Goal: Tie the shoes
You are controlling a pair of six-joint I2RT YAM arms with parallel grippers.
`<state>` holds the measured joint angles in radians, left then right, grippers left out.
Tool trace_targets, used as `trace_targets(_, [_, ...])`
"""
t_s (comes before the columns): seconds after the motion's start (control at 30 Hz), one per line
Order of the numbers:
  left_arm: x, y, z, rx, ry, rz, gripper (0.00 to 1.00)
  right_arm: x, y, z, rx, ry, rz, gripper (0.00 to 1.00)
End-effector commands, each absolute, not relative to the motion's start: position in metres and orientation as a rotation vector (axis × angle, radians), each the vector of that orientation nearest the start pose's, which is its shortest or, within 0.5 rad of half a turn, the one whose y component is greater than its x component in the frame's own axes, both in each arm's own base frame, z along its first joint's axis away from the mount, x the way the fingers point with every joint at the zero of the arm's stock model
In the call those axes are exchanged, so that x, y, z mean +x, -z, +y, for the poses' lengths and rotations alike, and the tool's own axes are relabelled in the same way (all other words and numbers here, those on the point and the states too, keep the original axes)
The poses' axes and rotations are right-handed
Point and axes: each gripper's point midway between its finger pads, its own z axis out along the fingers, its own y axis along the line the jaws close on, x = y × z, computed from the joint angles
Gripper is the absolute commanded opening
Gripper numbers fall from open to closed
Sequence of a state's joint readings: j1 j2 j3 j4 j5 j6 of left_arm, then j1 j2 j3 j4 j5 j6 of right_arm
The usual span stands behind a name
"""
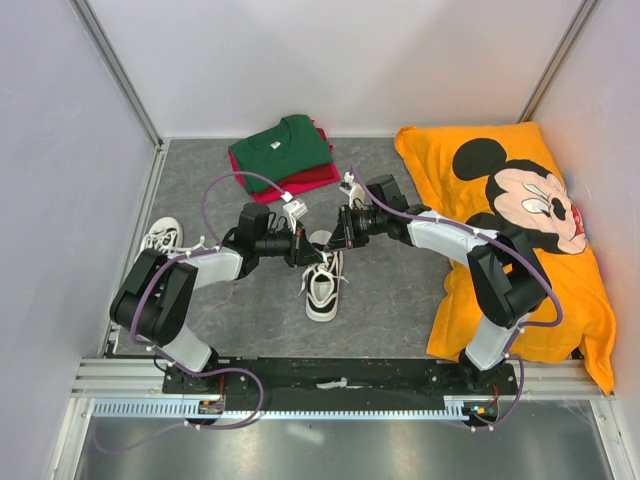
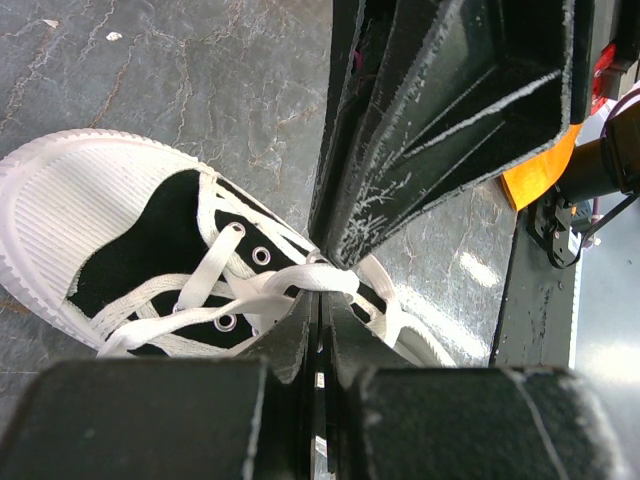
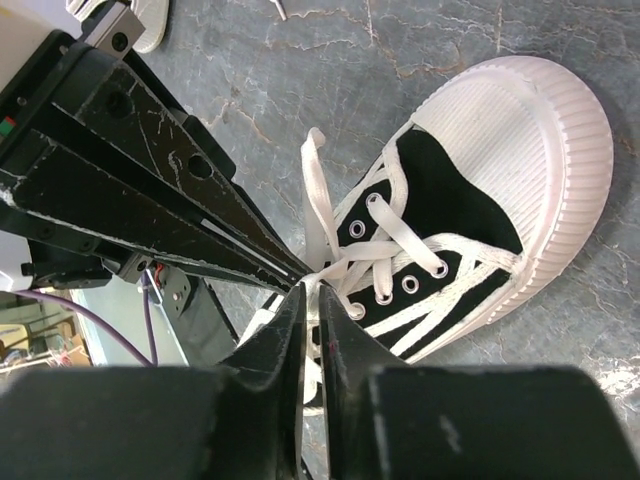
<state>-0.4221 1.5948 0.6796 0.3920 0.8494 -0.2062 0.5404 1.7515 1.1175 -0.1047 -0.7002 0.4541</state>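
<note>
The left gripper (image 2: 322, 305) has its fingers pressed together, with a loop of white lace (image 3: 316, 200) nipped at the tips. The right gripper (image 3: 312, 300) comes in from the opposite side. Its fingers are also closed to a thin slit on the same lace, so the two sets of tips almost touch. They meet just above the eyelets of a white canvas sneaker (image 1: 322, 290) with a dark tongue and a ribbed white rubber toe. This sneaker lies on the grey table (image 1: 400, 300) midway between the arms, with the grippers over its far part. The second sneaker (image 1: 162, 237) sits well apart at the left edge. At the far side, a folded green shirt (image 1: 280, 145) lies on a red shirt (image 1: 312, 178). An orange Mickey Mouse cloth (image 1: 450, 160) covers the right side.
</note>
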Motion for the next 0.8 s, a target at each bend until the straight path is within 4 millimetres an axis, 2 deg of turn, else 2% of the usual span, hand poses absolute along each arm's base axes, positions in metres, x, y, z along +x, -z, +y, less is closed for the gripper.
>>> trace_targets(0.0, [0.277, -0.104, -0.279, 0.794, 1.290, 1.942, 0.05, 0.302, -0.117, 0.326, -0.477, -1.269, 2.390, 0.13])
trace_targets(0.1, [0.277, -0.104, -0.279, 0.797, 1.290, 1.941, 0.05, 0.303, -0.117, 0.326, -0.473, -1.264, 2.389, 0.08])
trace_targets(0.2, [0.277, -0.103, -0.279, 0.796, 1.286, 1.943, 0.05, 0.302, -0.115, 0.325, -0.471, -1.262, 2.404, 0.22])
trace_targets(0.4, [0.278, -0.103, -0.279, 0.796, 1.286, 1.942, 0.05, 0.300, -0.108, 0.323, -0.481, -1.238, 2.433, 0.29])
trace_targets(0.53, [0.278, -0.102, -0.279, 0.794, 1.281, 1.943, 0.05, 0.300, -0.105, 0.323, -0.479, -1.233, 2.440, 0.28])
trace_targets(0.7, [0.278, -0.102, -0.279, 0.794, 1.281, 1.943, 0.05, 0.300, -0.106, 0.322, -0.473, -1.227, 2.440, 0.20])
trace_targets(0.77, [0.278, -0.102, -0.279, 0.795, 1.282, 1.943, 0.05, 0.300, -0.109, 0.323, -0.469, -1.238, 2.435, 0.21])
